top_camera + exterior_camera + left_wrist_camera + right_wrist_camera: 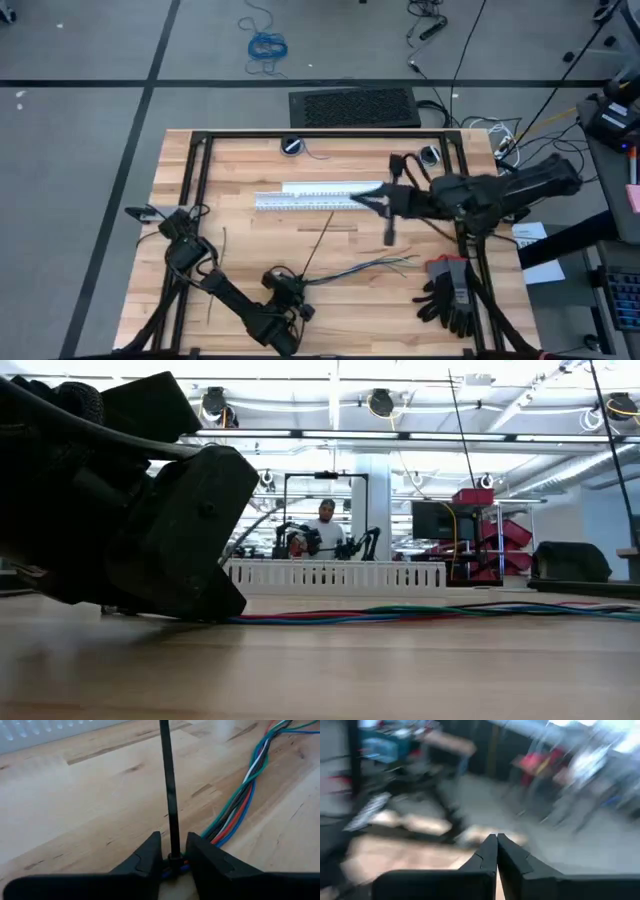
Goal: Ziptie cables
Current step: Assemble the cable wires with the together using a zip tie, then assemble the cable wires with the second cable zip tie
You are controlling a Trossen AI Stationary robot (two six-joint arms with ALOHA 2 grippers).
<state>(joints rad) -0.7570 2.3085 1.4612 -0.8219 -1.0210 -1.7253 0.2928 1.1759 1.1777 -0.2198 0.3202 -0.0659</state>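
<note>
The cables [365, 267], a slim bundle of blue, grey, green and red wires, lie on the table with loose ends splayed to the right; they also show in the low view [420, 611]. A thin dark ziptie [168, 785] runs from their left end toward the far side [316, 245]. My left gripper [287, 286] is low at the near side, shut on that end [174, 862]. My right gripper [356, 200] hovers over the right end of the white duct, shut, with nothing between its fingers [496, 847]. My left gripper pinches the bundle's left end [172, 868] and the ziptie's head [174, 856] between its two fingers. The fingers come in low, along the ziptie. The cables trail off on the table to one side, and the ziptie strip sticks up from the fingers.
A white slotted duct [315, 196] lies across the table's middle. Black gloves [448, 298] sit at the near right. Two small round objects [291, 146] [430, 155] are at the far edge. Another thin dark strip [224, 241] lies left.
</note>
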